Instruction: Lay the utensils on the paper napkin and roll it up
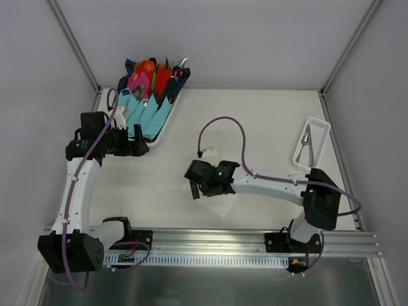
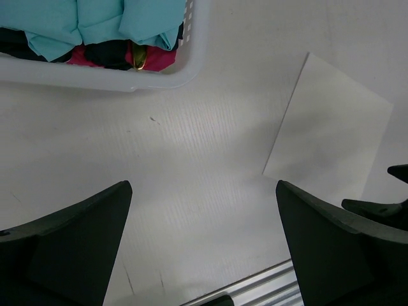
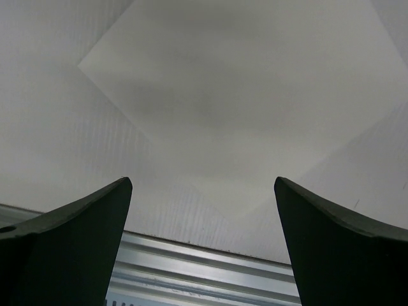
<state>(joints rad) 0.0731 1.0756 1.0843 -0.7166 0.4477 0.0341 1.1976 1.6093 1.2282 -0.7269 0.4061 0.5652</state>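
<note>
Right wrist view: right gripper [image 3: 203, 183], wide and empty, above the paper napkin [image 3: 255, 95]; it should rise straight, sheet undisturbed, toward the utensils [image 1: 305, 144].

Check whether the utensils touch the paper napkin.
Apart. Top view: the utensils lie in the white tray, far right of the paper napkin.

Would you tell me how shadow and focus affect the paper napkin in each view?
Right wrist: soft grey shadows band the paper napkin, near fingers blurred. Left wrist: its edges crisp. Top external: the right gripper hides much of it.
</note>
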